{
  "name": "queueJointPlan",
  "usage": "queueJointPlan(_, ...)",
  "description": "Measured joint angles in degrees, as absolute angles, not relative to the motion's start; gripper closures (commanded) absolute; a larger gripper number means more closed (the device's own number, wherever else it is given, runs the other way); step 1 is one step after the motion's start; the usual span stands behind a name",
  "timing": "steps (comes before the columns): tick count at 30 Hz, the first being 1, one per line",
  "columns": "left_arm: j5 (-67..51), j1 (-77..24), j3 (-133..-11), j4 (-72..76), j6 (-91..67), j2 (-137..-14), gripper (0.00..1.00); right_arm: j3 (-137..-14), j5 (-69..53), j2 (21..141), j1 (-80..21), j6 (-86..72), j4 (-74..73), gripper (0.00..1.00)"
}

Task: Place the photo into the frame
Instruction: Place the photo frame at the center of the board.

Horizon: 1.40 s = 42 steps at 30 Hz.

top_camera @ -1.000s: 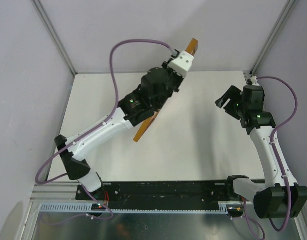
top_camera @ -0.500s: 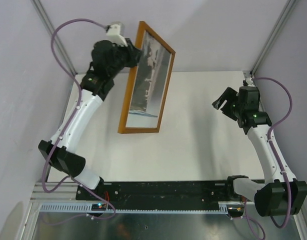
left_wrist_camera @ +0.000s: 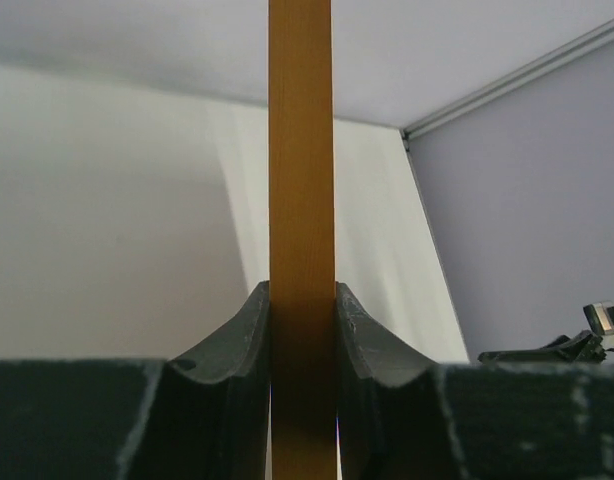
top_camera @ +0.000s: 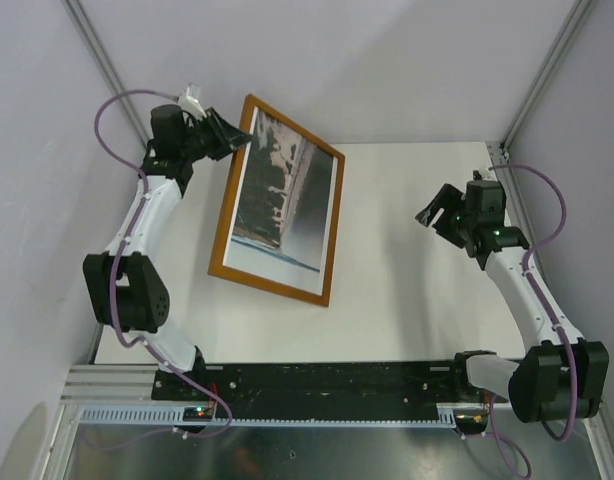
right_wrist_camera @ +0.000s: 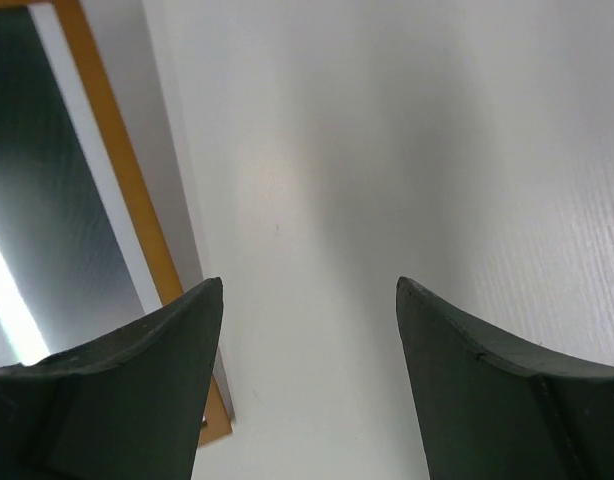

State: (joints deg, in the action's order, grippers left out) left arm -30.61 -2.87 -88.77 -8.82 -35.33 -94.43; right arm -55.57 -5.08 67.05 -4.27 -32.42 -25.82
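The wooden frame [top_camera: 269, 287] hangs tilted over the left half of the white table [top_camera: 407, 300], its face turned up toward the top camera. The photo [top_camera: 282, 205], dark water beside pale mottled land, shows inside its rails. My left gripper [top_camera: 237, 138] is shut on the frame's upper left corner. In the left wrist view the orange rail [left_wrist_camera: 302, 180] runs edge-on between the pads of that gripper [left_wrist_camera: 302, 300]. My right gripper [top_camera: 437, 208] hovers open to the right, holding nothing. In its wrist view the right gripper [right_wrist_camera: 307, 300] looks down past the frame's rail [right_wrist_camera: 117, 170] and the glossy photo [right_wrist_camera: 47, 200].
Grey enclosure walls with metal corner posts [top_camera: 107, 70] stand close behind and beside the left arm. A black mounting rail [top_camera: 337, 380] crosses the near edge. The right arm's cable [top_camera: 557, 200] loops near the right post.
My left arm has swung left and down, carrying the frame with it. The frame has turned from edge-on to face-up. The right gripper has drifted slightly left.
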Motion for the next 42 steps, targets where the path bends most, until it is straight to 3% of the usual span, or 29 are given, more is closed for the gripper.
queueJointPlan(21, -46.96, 1.83, -74.91, 12.16, -46.63, -112.53, 1.00, -44.93, -8.88, 71.20, -8.51, -34.54, -14.79, 0.25)
queueJointPlan(33, -49.74, 1.91, -74.56, 20.67, -49.39, -121.36, 0.74, -44.82, -10.00, 75.79, -11.33, -34.50, -10.52, 0.25)
queueJointPlan(42, -46.50, 2.07, -74.61, 19.92, -46.98, -126.26, 0.41, -44.80, -11.05, 78.89, -11.90, -34.50, -8.14, 0.25)
